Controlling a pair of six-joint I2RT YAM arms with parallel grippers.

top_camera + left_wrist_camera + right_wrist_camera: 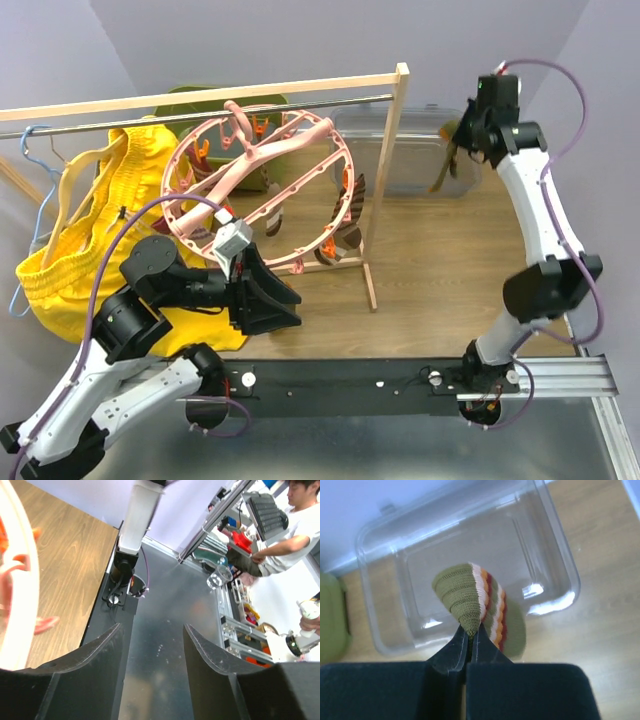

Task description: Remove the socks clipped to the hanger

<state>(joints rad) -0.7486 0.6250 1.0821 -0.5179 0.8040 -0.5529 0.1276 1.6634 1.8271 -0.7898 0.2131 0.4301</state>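
The right fingers (451, 656) were pressed shut on the tip of an olive sock (470, 605) banded in cream, red and orange. The fabric was pinched right between their points and bulged out just beyond them. From above, that sock (446, 158) dangled from the raised right arm over a clear plastic bin (405, 150) at the far side of the wooden surface (440, 270). It hung well apart from the pink hanger (300, 135). The hanger was a round ring with cross spokes, hooked on the metal rail of a wooden rack (400, 150). A brown striped sock (350, 215) was clipped at the ring's right side under an orange clip (347, 181). More striped fabric showed through the spokes near the middle, too small to make out. The left fingers (262, 300) were partly open with nothing between them. They sat just below the ring's lower rim, near the hanger but not touching any sock. In the left wrist view the two dark fingers (90, 680) framed only grey metal. The hanger (20, 580) was a pale pink blur at the left edge, outside the gap. Yellow shorts (90, 230) hung on the rail to the hanger's left, beside a thin light-blue wire hanger (33, 150).
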